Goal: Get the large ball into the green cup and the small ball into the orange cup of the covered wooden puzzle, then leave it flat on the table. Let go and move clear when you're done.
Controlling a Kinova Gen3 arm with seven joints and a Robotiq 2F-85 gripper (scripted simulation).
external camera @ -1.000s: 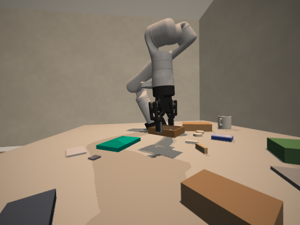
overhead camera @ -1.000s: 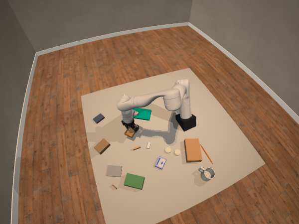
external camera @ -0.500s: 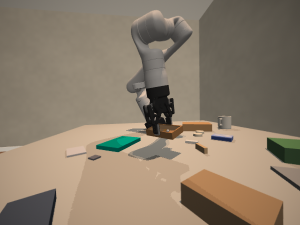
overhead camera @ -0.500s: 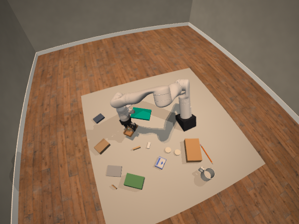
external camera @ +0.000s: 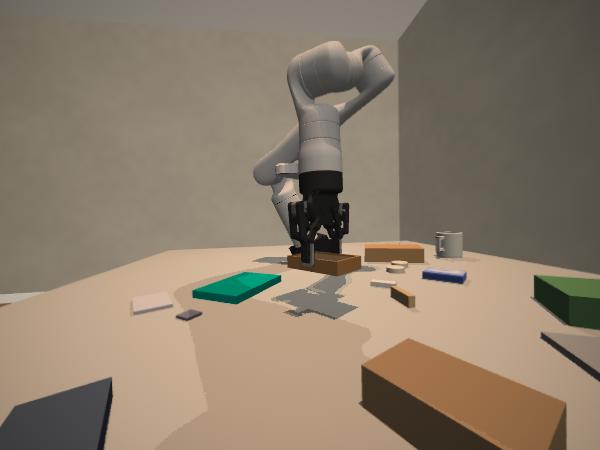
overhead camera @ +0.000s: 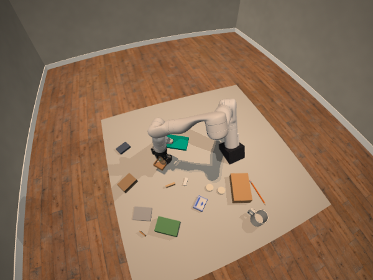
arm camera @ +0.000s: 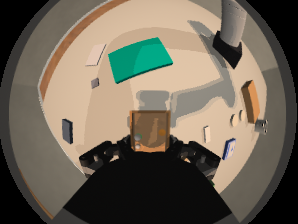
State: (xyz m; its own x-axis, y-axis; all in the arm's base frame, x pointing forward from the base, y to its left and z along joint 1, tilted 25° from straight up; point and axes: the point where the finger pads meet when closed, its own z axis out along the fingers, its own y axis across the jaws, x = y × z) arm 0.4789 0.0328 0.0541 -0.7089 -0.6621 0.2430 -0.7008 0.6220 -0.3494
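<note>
Exterior view: black pincer point(external camera: 320, 248) pinching the flat, square, brown wooden puzzle point(external camera: 325, 262), slightly tilted above the table point(external camera: 280, 370).

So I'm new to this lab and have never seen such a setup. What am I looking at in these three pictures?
One pale robot arm stands on a black base on a beige table. The first picture looks down from above, the second from the table's edge, the third from a camera at the arm's wrist. Its gripper is shut on a small wooden puzzle box, held just off the table. Around lie a teal block, a green block, a mug, a pencil and other small blocks.
</note>
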